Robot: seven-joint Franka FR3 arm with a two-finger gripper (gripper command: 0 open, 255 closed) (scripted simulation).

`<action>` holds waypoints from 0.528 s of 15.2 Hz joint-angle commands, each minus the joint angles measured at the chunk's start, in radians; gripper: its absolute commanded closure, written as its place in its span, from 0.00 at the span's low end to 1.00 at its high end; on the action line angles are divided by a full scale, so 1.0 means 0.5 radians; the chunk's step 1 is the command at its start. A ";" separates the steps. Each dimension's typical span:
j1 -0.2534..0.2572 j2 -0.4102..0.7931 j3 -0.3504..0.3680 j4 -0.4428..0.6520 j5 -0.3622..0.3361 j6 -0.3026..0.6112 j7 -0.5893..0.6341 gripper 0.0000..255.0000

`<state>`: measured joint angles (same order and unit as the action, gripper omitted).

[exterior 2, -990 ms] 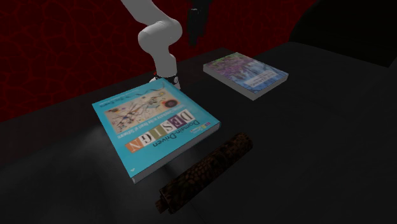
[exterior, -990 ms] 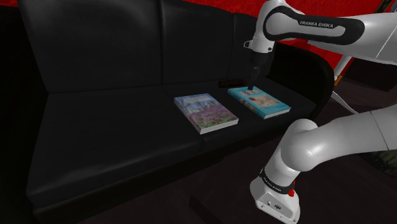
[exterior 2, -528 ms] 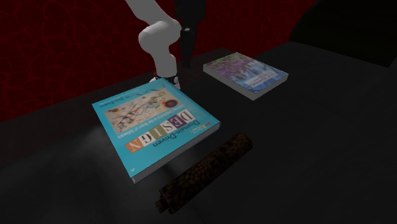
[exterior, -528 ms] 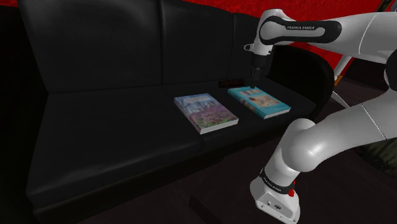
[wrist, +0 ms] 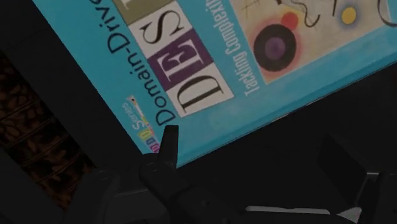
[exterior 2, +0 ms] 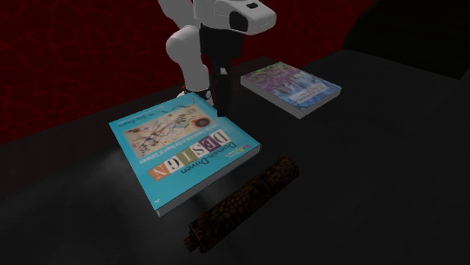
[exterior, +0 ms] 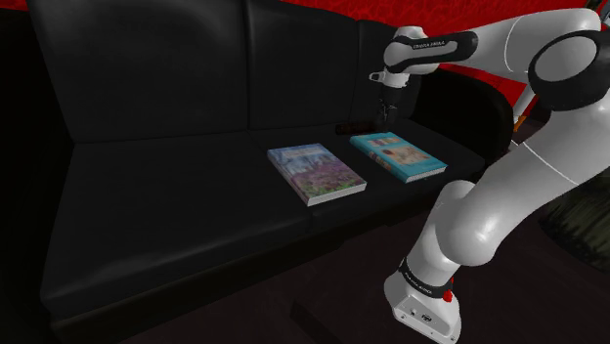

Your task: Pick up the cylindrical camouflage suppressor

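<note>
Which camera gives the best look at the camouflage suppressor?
The second exterior view: the suppressor lies full length beside the teal book. The shoulder view shows a dark sliver; the wrist view, a mottled patch.

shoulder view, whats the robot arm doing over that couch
The white arm holds its open black gripper over the edge of the teal book on a black couch. The camouflage suppressor lies untouched beside that book, not yet grasped. A second book lies further along the seat.

White arm [exterior: 508,39] extended, pincer [exterior 2: 224,111] spread, pointing down.
</note>
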<state>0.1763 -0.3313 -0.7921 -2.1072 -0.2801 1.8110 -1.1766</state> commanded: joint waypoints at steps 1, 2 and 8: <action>0.068 0.190 -0.149 0.126 0.106 0.059 -0.250 0.00; 0.100 0.299 -0.223 0.189 0.184 0.088 -0.377 0.00; -0.020 1.113 -0.415 0.657 0.892 0.114 -1.232 0.00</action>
<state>0.1930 0.1507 -0.9973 -1.8205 0.0943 1.8689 -1.7103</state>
